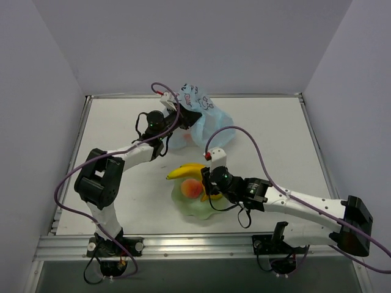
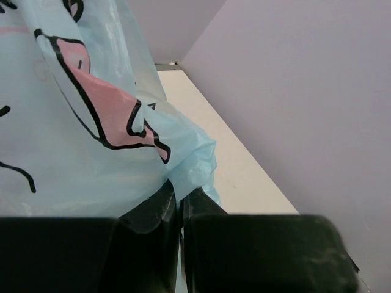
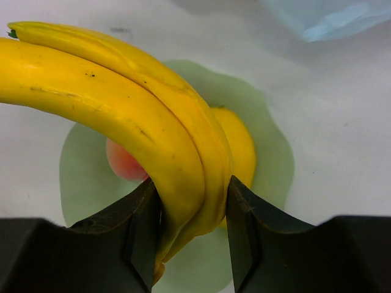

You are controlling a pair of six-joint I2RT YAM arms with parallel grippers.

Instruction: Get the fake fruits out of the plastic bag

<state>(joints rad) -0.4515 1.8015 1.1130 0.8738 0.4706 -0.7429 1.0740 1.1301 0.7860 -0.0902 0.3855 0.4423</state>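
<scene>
My right gripper (image 3: 189,213) is shut on the yellow banana (image 3: 122,116), holding it just above the pale green bowl (image 1: 201,210). In the bowl lie a pink-orange peach (image 1: 191,188) and a yellow-orange mango (image 3: 235,143), both partly hidden under the banana (image 1: 186,171). The light-blue plastic bag (image 1: 201,119) with its pink-and-black print stands at the back of the table. My left gripper (image 2: 179,198) is shut on a fold of the bag (image 2: 91,122) and holds it up. What is inside the bag is hidden.
The white table (image 1: 281,140) is bounded by lilac walls at the back and both sides. A metal rail (image 1: 195,244) runs along the near edge by the arm bases. Purple cables loop over both arms.
</scene>
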